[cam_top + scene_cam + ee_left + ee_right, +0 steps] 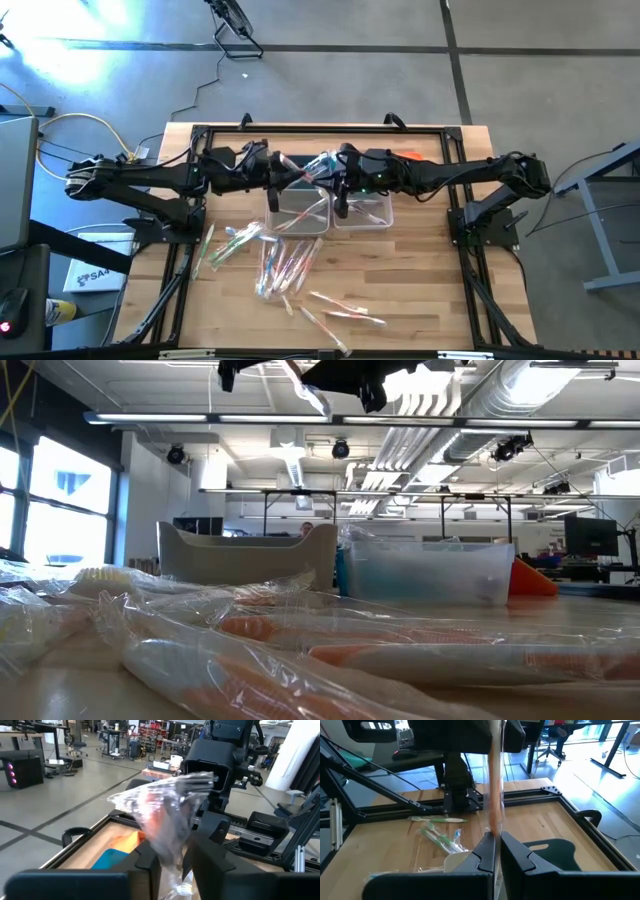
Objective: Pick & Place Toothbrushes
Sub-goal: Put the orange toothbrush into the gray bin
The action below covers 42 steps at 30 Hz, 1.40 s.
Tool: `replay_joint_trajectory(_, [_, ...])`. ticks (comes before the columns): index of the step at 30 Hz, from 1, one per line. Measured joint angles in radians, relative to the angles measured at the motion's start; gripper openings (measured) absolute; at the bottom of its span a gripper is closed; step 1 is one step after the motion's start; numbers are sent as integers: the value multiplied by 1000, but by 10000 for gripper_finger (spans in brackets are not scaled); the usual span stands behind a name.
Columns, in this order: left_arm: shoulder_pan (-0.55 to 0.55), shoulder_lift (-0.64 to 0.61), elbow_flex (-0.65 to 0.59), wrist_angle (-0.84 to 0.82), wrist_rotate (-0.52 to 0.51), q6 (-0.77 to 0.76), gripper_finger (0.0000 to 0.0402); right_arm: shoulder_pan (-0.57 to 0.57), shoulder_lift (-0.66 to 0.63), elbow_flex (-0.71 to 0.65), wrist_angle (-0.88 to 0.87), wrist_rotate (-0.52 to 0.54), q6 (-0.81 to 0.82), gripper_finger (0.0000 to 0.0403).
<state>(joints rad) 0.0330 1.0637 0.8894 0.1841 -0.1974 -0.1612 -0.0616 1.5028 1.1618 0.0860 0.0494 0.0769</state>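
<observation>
A wrapped toothbrush (312,168) is held in the air between the two arms above the bins at the middle of the table (420,290). The right end effector (496,854) is pressed together on one end of it, pinching only the wrapper. The left end effector (172,862) is seen with the other end of the crinkled wrapper between its fingers; whether it is yet clamped cannot be told.

The toothbrush is judged light and thin, with a stiff handle inside a loose, slippery film (a grip on film alone would probably slide). A hold across the handle itself, near mid-length, is judged the safest.

At least three small bins are counted: a dark teal one behind, a pale one (298,212), with at least one toothbrush lying in it, and a clear one (362,214) beside it. The loose toothbrushes (272,262) scattered on the table in front of the bins cannot be counted exactly, since they overlap; roughly a dozen or more are seen, with green, pink-red and whitish handles among them.
</observation>
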Motion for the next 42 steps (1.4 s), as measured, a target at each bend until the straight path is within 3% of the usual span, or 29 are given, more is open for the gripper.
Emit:
replay_joint_trajectory(11, [0, 0, 0, -23, 5, -3, 22, 0, 0, -1, -4, -5, 1, 4])
replay_joint_trajectory(32, [0, 1, -1, -60, 34, -27, 20, 0, 0, -1, -3, -13, 7, 8])
replay_joint_trajectory(36, [0, 1, -1, -59, 34, -27, 20, 0, 0, -1, -4, -7, 8, 40])
replay_joint_trajectory(42, [0, 1, -1, -77, 34, -33, 20, -14, -39, 0, -98, -92, 105, 136])
